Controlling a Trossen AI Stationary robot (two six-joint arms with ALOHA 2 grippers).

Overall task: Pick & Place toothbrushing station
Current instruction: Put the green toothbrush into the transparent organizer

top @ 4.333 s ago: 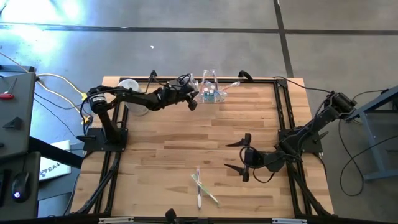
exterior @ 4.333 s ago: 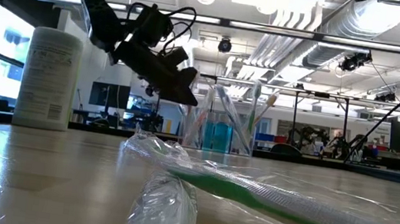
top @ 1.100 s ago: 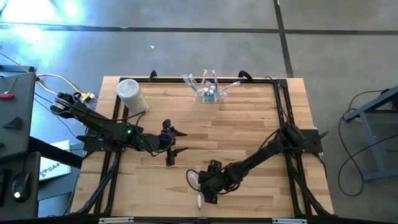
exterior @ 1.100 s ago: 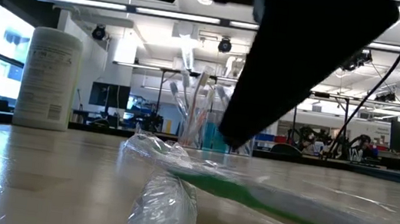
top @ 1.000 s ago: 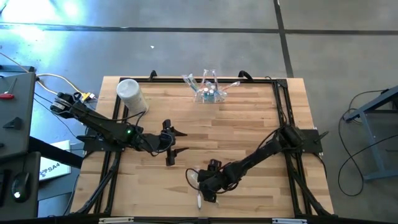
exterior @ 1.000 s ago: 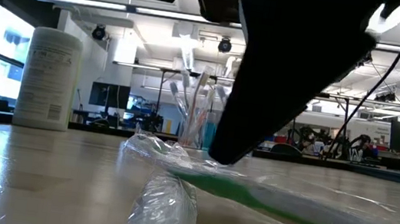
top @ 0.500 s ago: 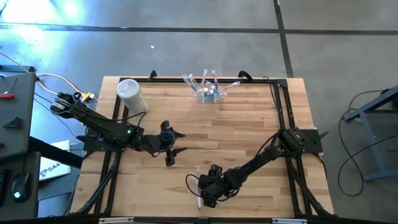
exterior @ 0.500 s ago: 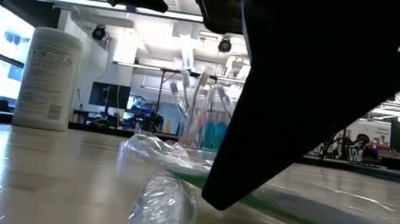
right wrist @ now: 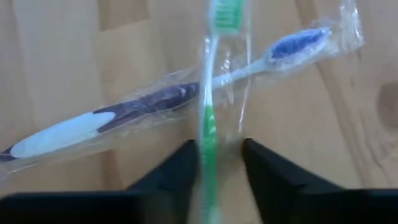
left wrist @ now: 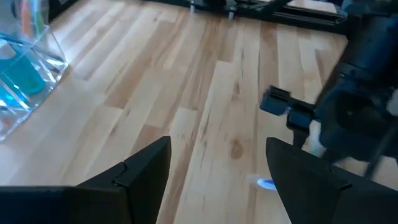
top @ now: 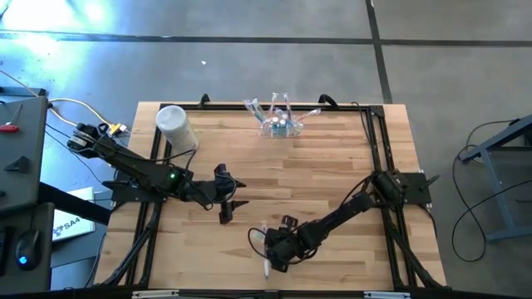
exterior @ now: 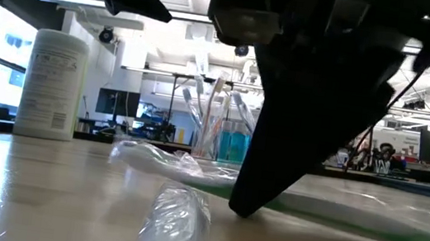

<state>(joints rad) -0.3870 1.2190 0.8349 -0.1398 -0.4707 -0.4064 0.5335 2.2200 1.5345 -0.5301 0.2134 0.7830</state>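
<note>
The toothbrushing station (top: 278, 124), a clear holder with blue inside and several toothbrushes sticking up, stands at the table's far middle; it also shows in the low view (exterior: 220, 142). My right gripper (top: 268, 249) is down at the near middle. It is closing on a wrapped green toothbrush (right wrist: 208, 124), which lies crossed over a wrapped white-and-blue toothbrush (right wrist: 124, 118). My left gripper (top: 231, 198) hangs open above the table's left middle with nothing between its fingers (left wrist: 217, 149). My right gripper has the green toothbrush's handle (right wrist: 208, 146), in its clear wrapper, between its two fingers. The fingers come from above, pointing down, one on each long side of the handle. One fingertip (exterior: 245, 208) is at the tabletop. The brush lies on the table across the other brush.
A white canister (top: 174, 124) stands at the far left corner, also in the low view (exterior: 52, 82). Bare wood lies between the station and the two grippers. Black frame rails (top: 378, 149) run along the table's sides.
My right gripper has come down toward the table's near edge, onto the crossed toothbrushes, until its fingertip reaches the tabletop. The green toothbrush has turned a little on the table, and its wrapper end has slid sideways.
</note>
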